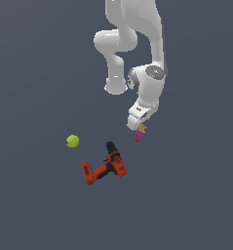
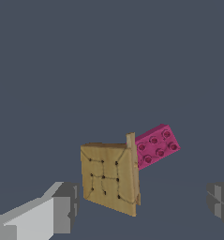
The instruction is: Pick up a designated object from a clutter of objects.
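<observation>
End effector point(image 2: 141, 206) sitting open, fingers wide apart, nothing gripped. One tan piece point(image 2: 111, 178) lying between the fingers, touching one pink block point(image 2: 156, 146) just beyond. One drill point(image 1: 104, 167) and one ball point(image 1: 72, 141) lying well apart on the surface point(image 1: 35, 205).

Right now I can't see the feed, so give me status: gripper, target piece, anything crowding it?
Gripper open, fingers either side of tan-brown piece, not closed on it. Pink block right beside the piece. Drill and ball well off.
</observation>
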Robot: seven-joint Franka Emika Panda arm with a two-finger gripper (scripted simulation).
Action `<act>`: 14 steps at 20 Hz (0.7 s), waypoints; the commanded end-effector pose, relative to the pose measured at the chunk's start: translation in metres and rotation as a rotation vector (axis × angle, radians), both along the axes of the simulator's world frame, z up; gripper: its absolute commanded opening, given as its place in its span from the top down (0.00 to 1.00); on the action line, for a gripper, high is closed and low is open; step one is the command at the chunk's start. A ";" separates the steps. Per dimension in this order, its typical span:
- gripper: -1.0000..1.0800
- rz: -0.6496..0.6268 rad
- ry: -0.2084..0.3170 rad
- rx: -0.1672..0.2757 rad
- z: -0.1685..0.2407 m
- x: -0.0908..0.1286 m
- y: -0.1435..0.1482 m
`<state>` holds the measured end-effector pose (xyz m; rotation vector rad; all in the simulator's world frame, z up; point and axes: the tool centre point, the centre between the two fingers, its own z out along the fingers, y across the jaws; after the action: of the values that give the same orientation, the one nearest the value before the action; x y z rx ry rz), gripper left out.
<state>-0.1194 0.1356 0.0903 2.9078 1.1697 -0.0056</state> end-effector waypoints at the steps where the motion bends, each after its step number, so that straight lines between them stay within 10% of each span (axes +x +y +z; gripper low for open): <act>1: 0.04 0.037 -0.001 0.004 -0.007 -0.009 0.006; 14: 0.04 0.073 0.001 0.008 -0.020 -0.019 0.011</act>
<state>-0.1382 0.1465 0.0731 2.8696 1.2778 -0.0007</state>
